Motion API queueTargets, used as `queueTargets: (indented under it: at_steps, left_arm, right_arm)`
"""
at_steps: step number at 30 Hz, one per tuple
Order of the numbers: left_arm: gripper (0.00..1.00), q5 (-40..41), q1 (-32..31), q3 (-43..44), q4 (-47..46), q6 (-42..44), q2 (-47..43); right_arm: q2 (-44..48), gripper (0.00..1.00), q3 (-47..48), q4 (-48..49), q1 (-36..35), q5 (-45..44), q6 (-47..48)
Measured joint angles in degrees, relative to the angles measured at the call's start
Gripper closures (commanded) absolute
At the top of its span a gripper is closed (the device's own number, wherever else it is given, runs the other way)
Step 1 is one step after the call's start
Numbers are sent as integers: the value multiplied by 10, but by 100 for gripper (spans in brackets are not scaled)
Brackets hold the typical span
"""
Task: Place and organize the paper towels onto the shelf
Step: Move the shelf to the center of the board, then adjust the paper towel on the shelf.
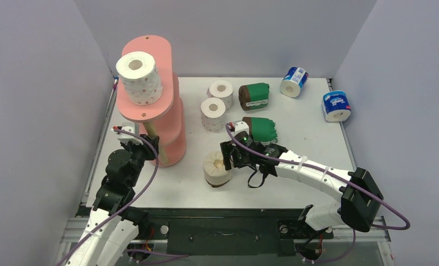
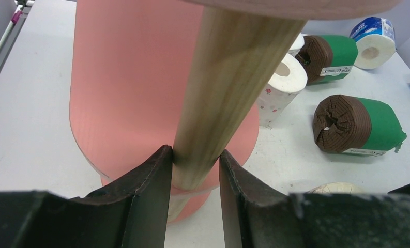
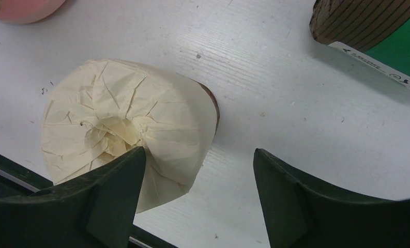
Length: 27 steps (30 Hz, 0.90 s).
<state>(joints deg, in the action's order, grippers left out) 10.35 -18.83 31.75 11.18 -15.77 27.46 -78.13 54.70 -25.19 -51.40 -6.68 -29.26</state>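
The pink shelf (image 1: 170, 119) stands at the left, with a red-dotted white roll (image 1: 140, 76) on its top board. My left gripper (image 1: 150, 145) is shut on a wooden post (image 2: 228, 93) of the shelf (image 2: 130, 77), with a finger on each side. My right gripper (image 3: 197, 165) is open just above the cream roll (image 3: 120, 124), which stands on end (image 1: 217, 169). One finger is over the roll's top; the other is beside it. Two dotted rolls (image 1: 221, 93) (image 1: 213, 113), two green rolls (image 1: 254, 96) (image 1: 259, 128) and two blue-white rolls (image 1: 294, 81) (image 1: 336, 106) sit on the table.
The grey walls close in the table on the left, back and right. The nearer green roll (image 3: 368, 20) lies close behind my right gripper. The shelf's base (image 3: 16, 8) is just left of the cream roll.
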Motion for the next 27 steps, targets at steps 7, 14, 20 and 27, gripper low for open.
queueTargets:
  at_steps: [7,14,20,27]
  left_arm:
    - [42,-9,-3,19,36,-12,-9]
    - [39,-18,-8,70,94,-17,-26]
    - [35,-2,-10,124,176,-17,-50]
    - [22,36,-10,219,224,-4,-76]
  right_arm:
    - [17,20,0,-18,0,1,-13]
    - [45,20,7,-23,0,1,-24]
    - [45,20,7,-25,0,0,-27]
    - [52,20,7,-26,1,-8,-27]
